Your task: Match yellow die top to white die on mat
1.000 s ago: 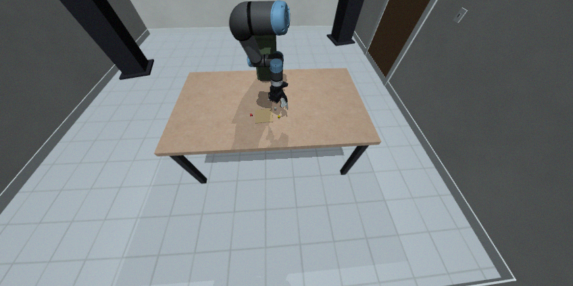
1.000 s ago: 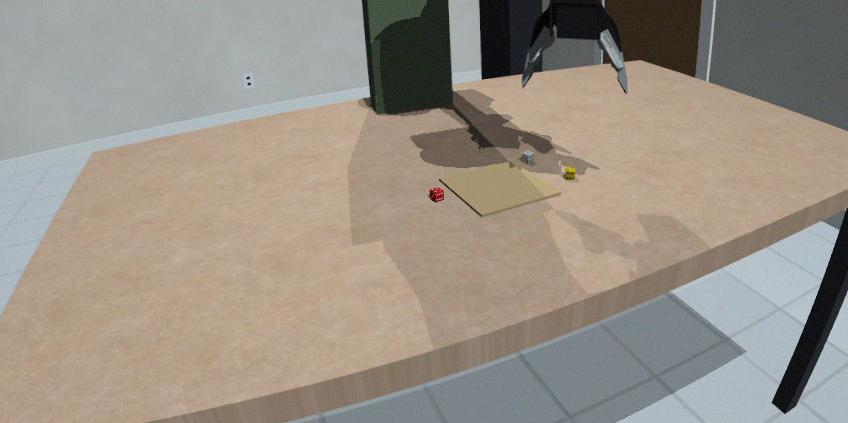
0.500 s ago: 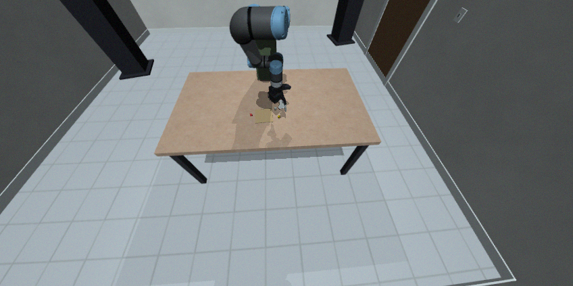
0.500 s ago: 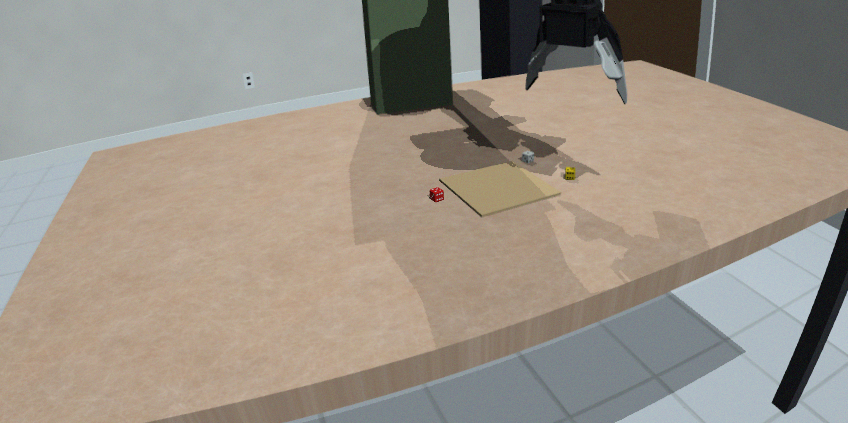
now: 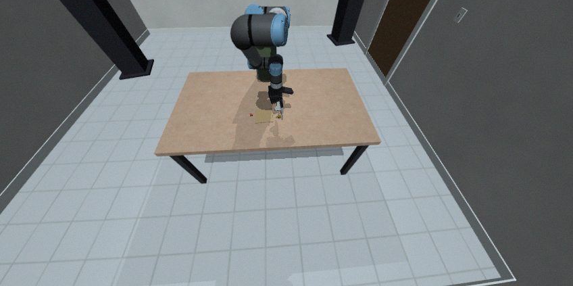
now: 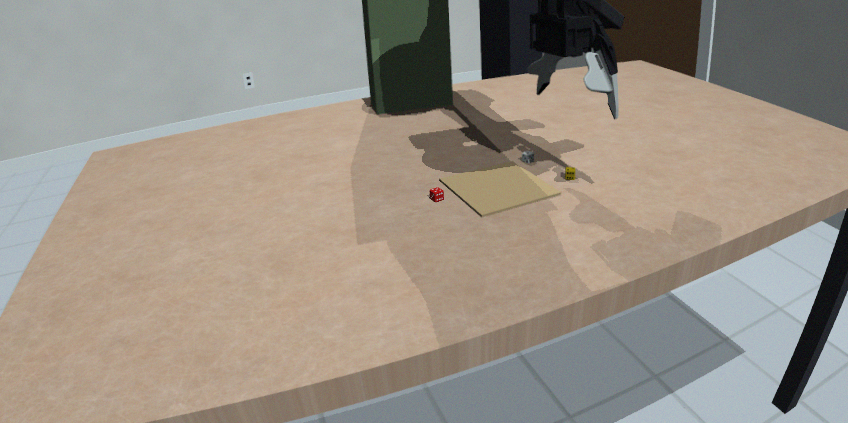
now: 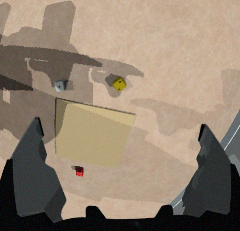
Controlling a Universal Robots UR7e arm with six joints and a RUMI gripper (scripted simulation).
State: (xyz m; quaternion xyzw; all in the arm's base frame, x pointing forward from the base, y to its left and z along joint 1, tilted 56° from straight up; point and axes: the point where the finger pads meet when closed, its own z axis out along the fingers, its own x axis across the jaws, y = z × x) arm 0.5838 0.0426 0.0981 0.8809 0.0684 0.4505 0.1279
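The yellow die (image 5: 278,116) (image 6: 570,173) (image 7: 119,84) rests on the table just off the mat's right edge as the exterior camera sees it. Its top seems to show two pips, though it is small. The white die (image 6: 527,156) (image 7: 60,85) looks grey in shadow behind the mat; its top seems to show one pip. The red die (image 5: 251,114) (image 6: 436,194) (image 7: 80,171) lies off the mat's left side. The tan mat (image 5: 263,115) (image 6: 499,192) (image 7: 95,136) holds no die. My gripper (image 6: 577,103) (image 7: 122,123) is open and empty, high above the table.
The wooden table (image 5: 321,122) (image 6: 238,240) carries the arm's dark green base column (image 6: 410,61) at its back edge. Shadows of the arm fall over the mat and the white die. The white and yellow dice stand apart, with a gap between them.
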